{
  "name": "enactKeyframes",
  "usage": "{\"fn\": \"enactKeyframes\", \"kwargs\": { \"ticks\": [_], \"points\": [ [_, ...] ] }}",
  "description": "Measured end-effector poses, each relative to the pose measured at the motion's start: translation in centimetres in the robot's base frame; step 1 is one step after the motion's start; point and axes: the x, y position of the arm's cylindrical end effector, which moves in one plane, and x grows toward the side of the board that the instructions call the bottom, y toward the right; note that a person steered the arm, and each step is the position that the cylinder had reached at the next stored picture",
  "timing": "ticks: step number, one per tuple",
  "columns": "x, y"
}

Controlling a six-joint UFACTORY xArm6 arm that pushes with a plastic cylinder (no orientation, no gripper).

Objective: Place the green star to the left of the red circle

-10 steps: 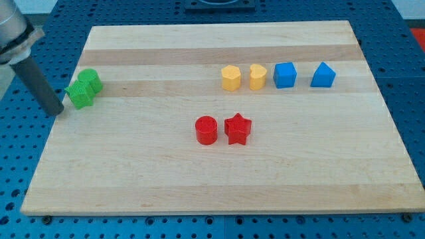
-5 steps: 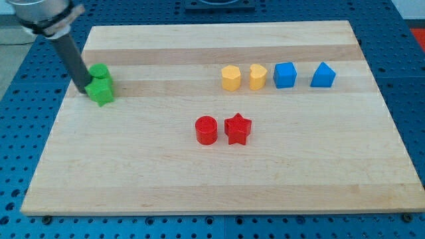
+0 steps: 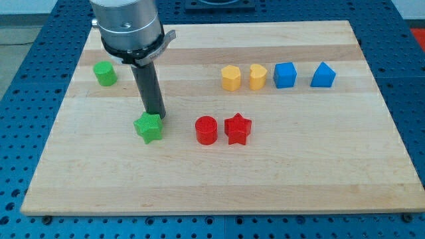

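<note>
The green star (image 3: 149, 128) lies on the wooden board (image 3: 219, 179), left of the red circle (image 3: 206, 130) with a gap of about one block width between them. My tip (image 3: 157, 117) touches the star's upper right edge, at the end of the dark rod coming down from the view's top. A red star (image 3: 238, 129) sits just off the red circle's right side.
A green round block (image 3: 104, 73) stands at the upper left. A row at the upper right holds a yellow hexagon (image 3: 230, 78), a yellow heart (image 3: 257, 77), a blue cube (image 3: 285, 74) and a blue triangular block (image 3: 323, 75).
My tip has swept from the board's left edge to the right and down, pushing the green star away from the green round block to a spot just left of the red circle.
</note>
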Motion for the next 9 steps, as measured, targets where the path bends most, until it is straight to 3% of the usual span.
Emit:
{"fn": "enactKeyframes", "kwargs": {
  "ticks": [2,7,9],
  "points": [
    [-1.1,-4.0],
    [1.6,-1.9],
    [0.5,-4.7]
  ]
}}
